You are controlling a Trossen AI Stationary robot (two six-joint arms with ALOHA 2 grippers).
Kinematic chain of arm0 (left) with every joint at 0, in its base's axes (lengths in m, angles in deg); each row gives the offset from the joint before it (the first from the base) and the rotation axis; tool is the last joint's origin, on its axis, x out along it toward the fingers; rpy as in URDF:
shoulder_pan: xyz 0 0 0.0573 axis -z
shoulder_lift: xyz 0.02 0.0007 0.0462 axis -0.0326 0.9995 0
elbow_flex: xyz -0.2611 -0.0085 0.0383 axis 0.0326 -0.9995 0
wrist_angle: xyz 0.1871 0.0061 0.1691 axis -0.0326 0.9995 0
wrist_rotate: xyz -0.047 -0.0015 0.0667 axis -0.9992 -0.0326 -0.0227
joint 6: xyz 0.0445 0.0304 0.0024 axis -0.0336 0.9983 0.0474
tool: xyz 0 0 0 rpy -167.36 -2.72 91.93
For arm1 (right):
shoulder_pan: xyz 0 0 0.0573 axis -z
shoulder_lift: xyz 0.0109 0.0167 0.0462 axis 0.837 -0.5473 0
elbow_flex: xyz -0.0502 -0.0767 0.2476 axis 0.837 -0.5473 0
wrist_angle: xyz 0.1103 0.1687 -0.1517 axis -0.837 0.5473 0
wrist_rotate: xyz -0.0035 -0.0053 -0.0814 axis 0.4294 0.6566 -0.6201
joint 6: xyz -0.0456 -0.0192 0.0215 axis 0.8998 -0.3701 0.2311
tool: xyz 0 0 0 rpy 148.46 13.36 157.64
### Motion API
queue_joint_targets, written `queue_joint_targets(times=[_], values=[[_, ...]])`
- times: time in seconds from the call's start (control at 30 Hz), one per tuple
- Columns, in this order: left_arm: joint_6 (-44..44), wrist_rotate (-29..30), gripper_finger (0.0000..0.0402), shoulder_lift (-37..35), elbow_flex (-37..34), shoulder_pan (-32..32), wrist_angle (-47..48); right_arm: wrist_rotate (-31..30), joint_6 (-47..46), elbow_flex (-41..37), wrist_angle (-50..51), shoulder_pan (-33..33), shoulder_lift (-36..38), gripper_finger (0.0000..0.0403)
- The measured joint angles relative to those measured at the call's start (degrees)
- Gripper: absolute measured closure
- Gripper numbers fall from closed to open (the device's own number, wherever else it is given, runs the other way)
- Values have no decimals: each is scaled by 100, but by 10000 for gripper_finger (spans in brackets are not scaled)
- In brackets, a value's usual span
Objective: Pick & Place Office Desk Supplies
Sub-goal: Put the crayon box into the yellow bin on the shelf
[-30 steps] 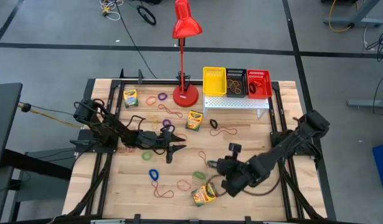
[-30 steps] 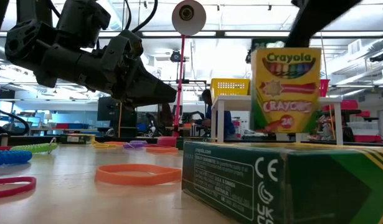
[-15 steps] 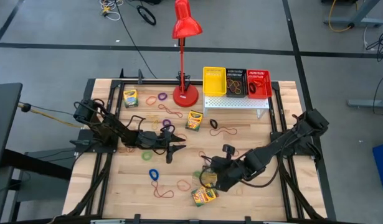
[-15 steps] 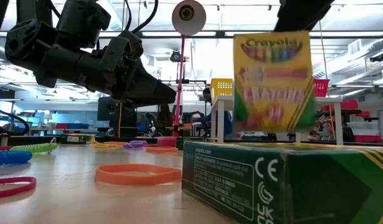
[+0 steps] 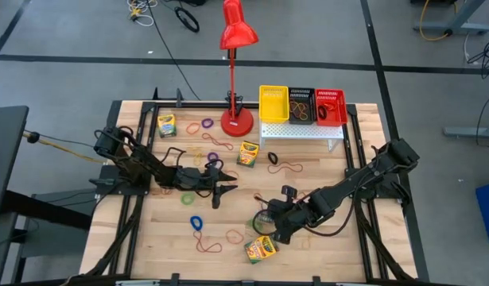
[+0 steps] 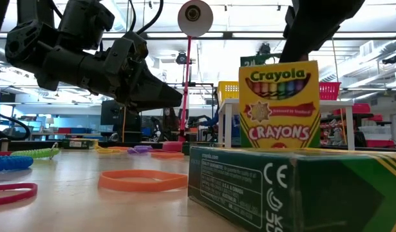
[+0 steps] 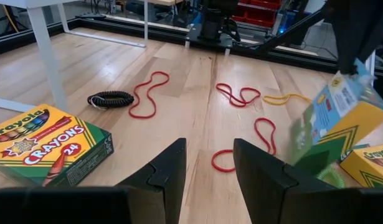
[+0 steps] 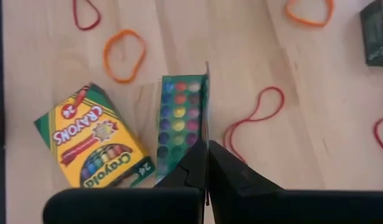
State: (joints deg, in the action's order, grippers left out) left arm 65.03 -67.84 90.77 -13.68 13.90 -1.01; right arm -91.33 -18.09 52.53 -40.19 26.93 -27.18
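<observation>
- wooden table (image 5: pixel 324 175), largest thing in shot; supplies scattered over the middle, arms come in from both sides
- red desk lamp (image 5: pixel 238 36) at the far edge, white stand (image 5: pixel 301 131) next to it carrying yellow basket (image 5: pixel 273 103), black basket (image 5: pixel 301 105), red basket (image 5: pixel 331 106)
- right gripper (image 5: pixel 265 227) low over the near-centre of the table, fingers clamped tight on the thin top flap of a crayon box (image 8: pixel 180 118); low view shows the held box (image 6: pixel 279 106) upright and up off the table, hanging from above
- left gripper (image 5: pixel 220 188) mid-left of table, fingers (image 7: pixel 169 171) parted, grasping nothing, just waiting
- second crayon box (image 5: pixel 261 249) flat on the table just beside the held one; third crayon box (image 5: pixel 248 152) near the lamp base; fourth crayon box (image 5: pixel 165 125) far left
- rubber bands loose all round: red band (image 7: pixel 146 93), orange band (image 8: pixel 124 55), blue band (image 5: pixel 196 223)
- step, my read: pick done, carry phase starting
- next likely needs: lift clear of the flat box, swing to the baskets on the stand, lower in, then let go; grip on a flap only, so box could swing or slip
</observation>
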Motion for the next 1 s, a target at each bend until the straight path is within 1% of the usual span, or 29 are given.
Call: queue_joint_targets(times=[1.0], values=[[7, 0, 261, 2, 0, 0, -2, 59, 85, 0, -38, 17, 7, 394]])
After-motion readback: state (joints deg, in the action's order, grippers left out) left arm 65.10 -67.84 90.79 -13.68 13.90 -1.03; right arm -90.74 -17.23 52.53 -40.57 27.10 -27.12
